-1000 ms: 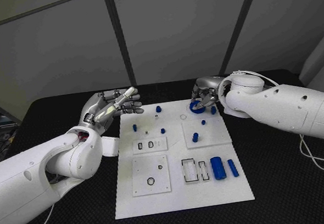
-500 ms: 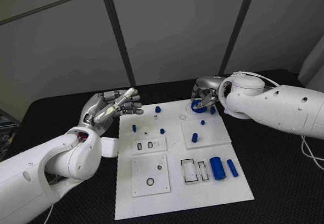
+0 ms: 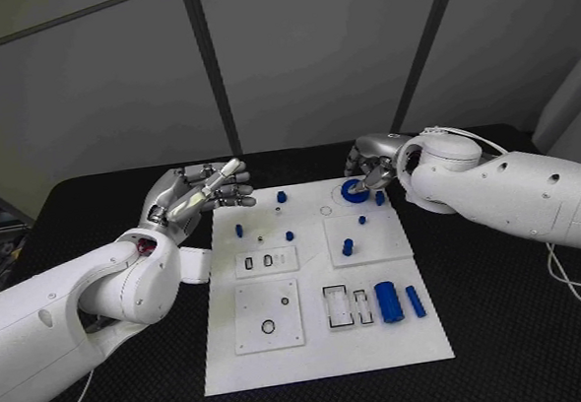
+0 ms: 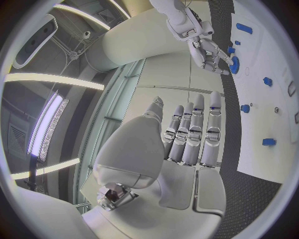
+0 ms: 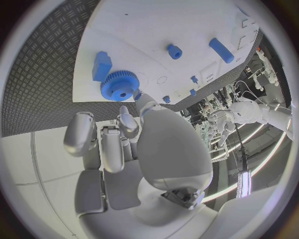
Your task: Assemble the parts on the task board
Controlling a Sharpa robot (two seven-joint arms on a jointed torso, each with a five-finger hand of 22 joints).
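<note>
The white task board (image 3: 331, 355) lies in the middle of the black table. My right hand (image 3: 376, 164) is at the board's far right corner, its thumb touching the rim of a blue gear (image 3: 354, 194) that lies on the board. The gear (image 5: 119, 85) is next to a blue block (image 5: 101, 65). Off the board's far left corner, my left hand (image 3: 204, 192) is raised above the table with its fingers (image 4: 193, 132) straight and nothing in it. Small blue pegs (image 3: 283, 196) stand on the far half of the board.
Two blue cylinders (image 3: 387, 301) lie side by side at the board's right, next to an outlined slot (image 3: 339, 306). Two white inset plates (image 3: 270, 327) take up the board's left half. A white part of my left wrist shows beside the board's left edge.
My right hand has shifted slightly to the right, and the gear has dropped a little towards the board. The left hand has stayed where it was.
</note>
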